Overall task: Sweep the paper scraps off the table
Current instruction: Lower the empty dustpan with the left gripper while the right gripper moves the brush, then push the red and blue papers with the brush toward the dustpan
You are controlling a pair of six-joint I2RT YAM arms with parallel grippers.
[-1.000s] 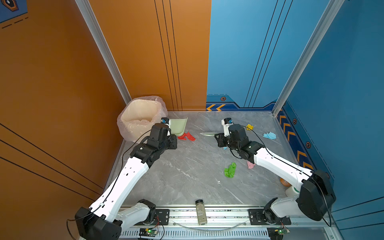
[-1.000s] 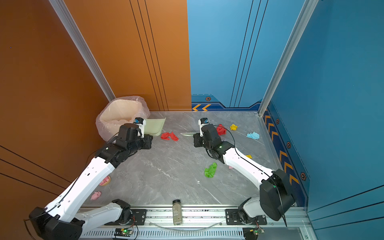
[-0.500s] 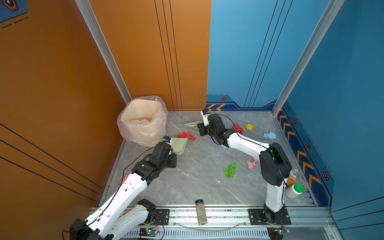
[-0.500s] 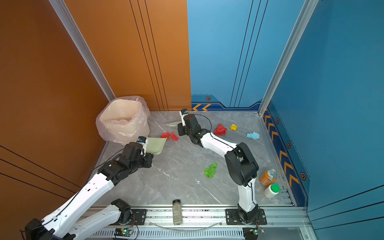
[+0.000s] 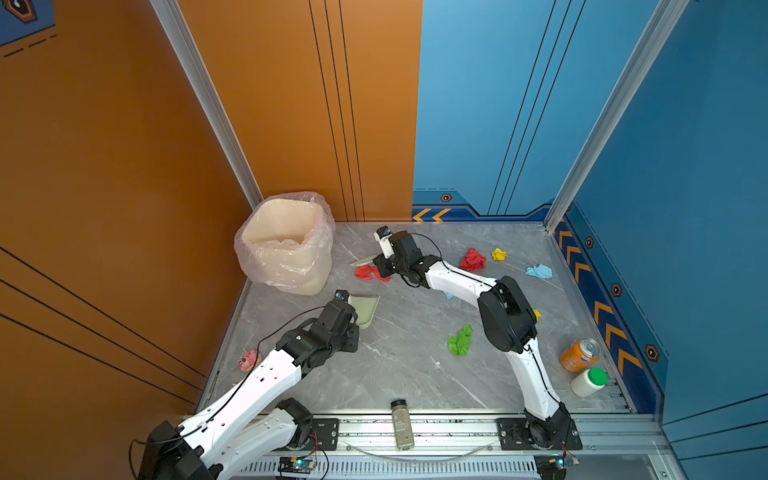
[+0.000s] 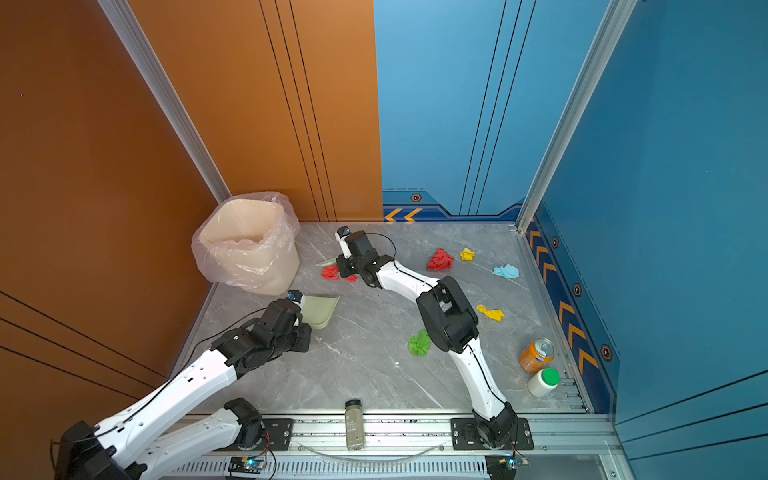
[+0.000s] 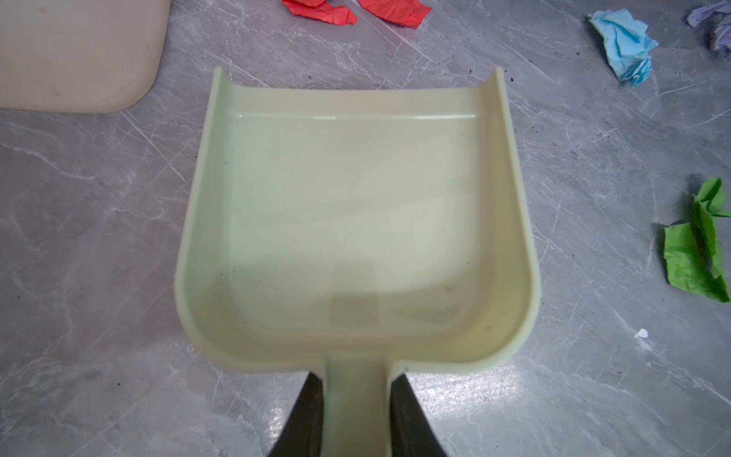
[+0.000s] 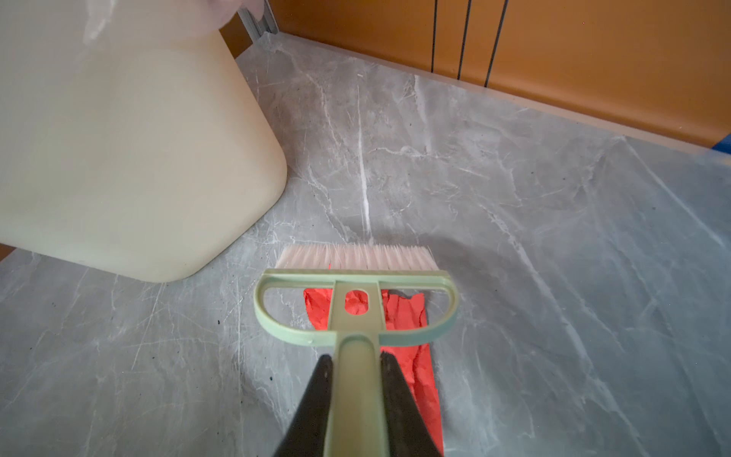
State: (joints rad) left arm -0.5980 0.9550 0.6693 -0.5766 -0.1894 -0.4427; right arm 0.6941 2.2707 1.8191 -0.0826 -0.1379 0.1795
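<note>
Paper scraps [image 5: 460, 340] scattered over grey marble table [image 5: 399, 386], seen from above in both top views. Closest to lined bin [image 5: 286, 245], just right of it: flat red scrap [image 5: 366, 272]. Farther right, well apart from bin: red wad [image 5: 473, 260], small yellow wad [image 5: 499, 254], light blue wad [image 5: 539, 271]. Toward near edge, well apart from bin: bright green wad [image 6: 419, 343] and yellow scrap [image 6: 490, 312]. Just in front of bin: pale green dustpan [image 5: 366, 309], empty, open lip toward flat red scrap.

Left wrist view: left gripper [image 7: 355, 382] with dark fingers pinching dustpan handle from both sides. Pan low at table, contact with it unclear. Bin corner near pan's lip, red pieces beyond lip, second blue wad [image 7: 625, 43] and bright green wad farther from bin.

Right wrist view: right gripper [image 8: 355, 360] with fingers clamped tight on handle of pale green brush [image 8: 356, 312]. White bristles at table surface near bin base, flat red scrap showing through brush frame, right in front of bristles
</note>
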